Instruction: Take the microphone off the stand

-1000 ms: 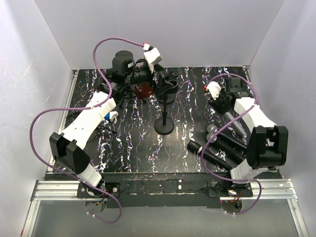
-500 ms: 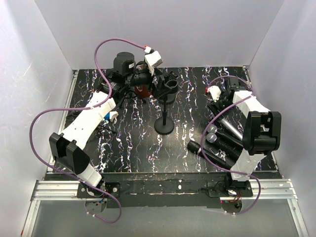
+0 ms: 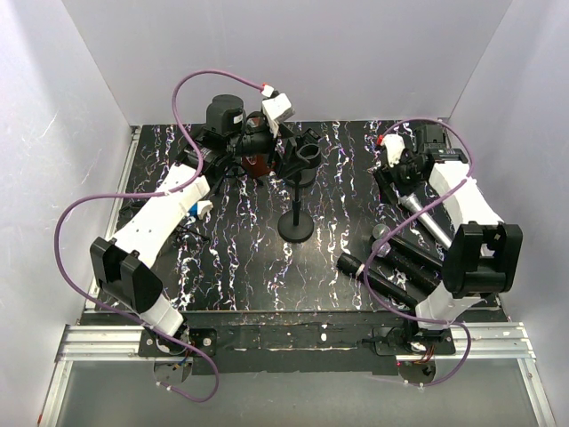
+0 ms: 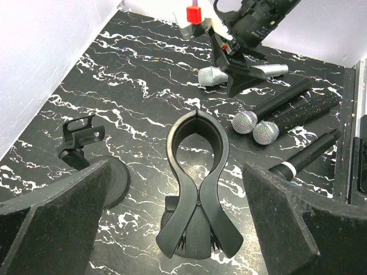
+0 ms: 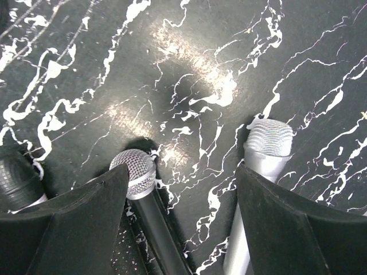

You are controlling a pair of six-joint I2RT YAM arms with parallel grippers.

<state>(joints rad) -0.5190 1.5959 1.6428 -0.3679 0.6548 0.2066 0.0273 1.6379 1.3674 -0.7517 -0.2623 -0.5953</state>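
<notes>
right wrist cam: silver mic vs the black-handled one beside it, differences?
The silver microphone has a silver body; the black-handled microphone a dark one. The silver microphone's grille is squat and flat-topped; the black-handled microphone's is a round ball with a band. The silver microphone's head reaches further up the view than the black-handled microphone's. Both lie on the marbled table, side by side, heads the same way.

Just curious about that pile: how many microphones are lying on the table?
4, all on the right: a silver mic farthest back, two mesh-headed mics side by side, a black mic nearest. More may be hidden.
</notes>
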